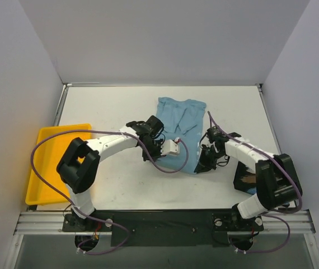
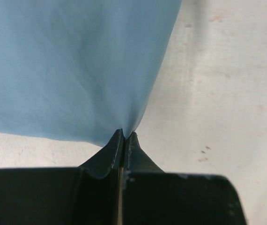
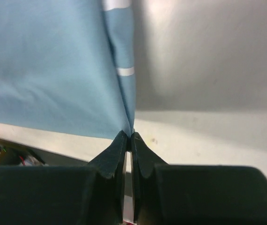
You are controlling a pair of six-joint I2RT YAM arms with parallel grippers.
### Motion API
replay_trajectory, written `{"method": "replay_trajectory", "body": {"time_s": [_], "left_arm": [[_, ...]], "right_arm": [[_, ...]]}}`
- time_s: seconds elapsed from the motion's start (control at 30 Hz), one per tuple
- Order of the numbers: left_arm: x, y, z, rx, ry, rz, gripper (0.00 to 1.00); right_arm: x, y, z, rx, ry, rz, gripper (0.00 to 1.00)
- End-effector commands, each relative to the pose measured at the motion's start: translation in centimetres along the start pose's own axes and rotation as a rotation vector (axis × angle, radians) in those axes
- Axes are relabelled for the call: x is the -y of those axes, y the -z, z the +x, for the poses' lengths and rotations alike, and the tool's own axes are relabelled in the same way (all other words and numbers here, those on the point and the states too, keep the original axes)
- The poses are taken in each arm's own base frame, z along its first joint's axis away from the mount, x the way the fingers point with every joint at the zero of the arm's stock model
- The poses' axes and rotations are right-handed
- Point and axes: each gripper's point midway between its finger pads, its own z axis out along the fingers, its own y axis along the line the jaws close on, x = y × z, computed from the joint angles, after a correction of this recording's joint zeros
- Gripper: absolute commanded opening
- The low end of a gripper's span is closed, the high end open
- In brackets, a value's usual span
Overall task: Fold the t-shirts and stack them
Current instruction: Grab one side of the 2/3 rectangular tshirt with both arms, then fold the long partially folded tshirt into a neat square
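The light blue t-shirt (image 1: 180, 126) lies in the middle of the table, its near part lifted between the two arms. My left gripper (image 1: 150, 152) is shut on the shirt's near left corner; in the left wrist view the blue cloth (image 2: 77, 65) runs into the closed fingertips (image 2: 124, 134). My right gripper (image 1: 203, 165) is shut on the near right corner; in the right wrist view the cloth (image 3: 49, 65), with white print on its edge, hangs from the closed gripper (image 3: 129, 135). A dark cloth item (image 1: 247, 179), perhaps the black t-shirt, lies by the right arm, mostly hidden.
A yellow plastic tray (image 1: 50, 159) sits at the table's left edge. Purple cables loop from both arms over the table. White walls enclose the table on the left, back and right.
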Motion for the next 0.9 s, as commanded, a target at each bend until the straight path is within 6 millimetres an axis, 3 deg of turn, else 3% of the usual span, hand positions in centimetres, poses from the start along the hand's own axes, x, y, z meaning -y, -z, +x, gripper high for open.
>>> {"method": "replay_trajectory", "body": {"time_s": [0.0,0.17,0.27,0.43,0.53,0.67,0.73,0.87], "left_arm": [[5.4,4.3,-1.2,0.038,0.001,0.092,0.0],[11.4,7.2,-0.2,0.012,-0.026,0.225,0.0],[15.7,10.4,0.6,0.001,-0.051,0.34,0.0],[20.5,13.9,1.3,0.023,-0.034,0.487,0.0],[22.4,15.6,1.6,0.027,-0.026,0.552,0.0],[21.1,17.0,0.0,0.113,0.033,0.487,0.0],[18.9,17.3,-0.3,0.152,0.108,0.437,0.0],[12.8,17.5,-0.1,0.182,0.252,0.307,0.0]], "right_arm": [[1.1,2.5,4.7,-0.059,0.121,0.046,0.0],[1.8,4.7,8.9,-0.077,0.184,0.041,0.0],[2.6,6.8,12.4,-0.114,0.241,0.07,0.0],[1.2,9.8,15.8,-0.078,0.232,-0.031,0.0],[-0.5,11.6,16.1,-0.033,0.24,-0.086,0.0],[-2.9,13.3,14.0,0.047,0.248,-0.114,0.0],[-4.1,13.6,12.2,0.051,0.244,-0.118,0.0],[-6.2,13.9,6.5,0.119,0.213,-0.14,0.0]]}}
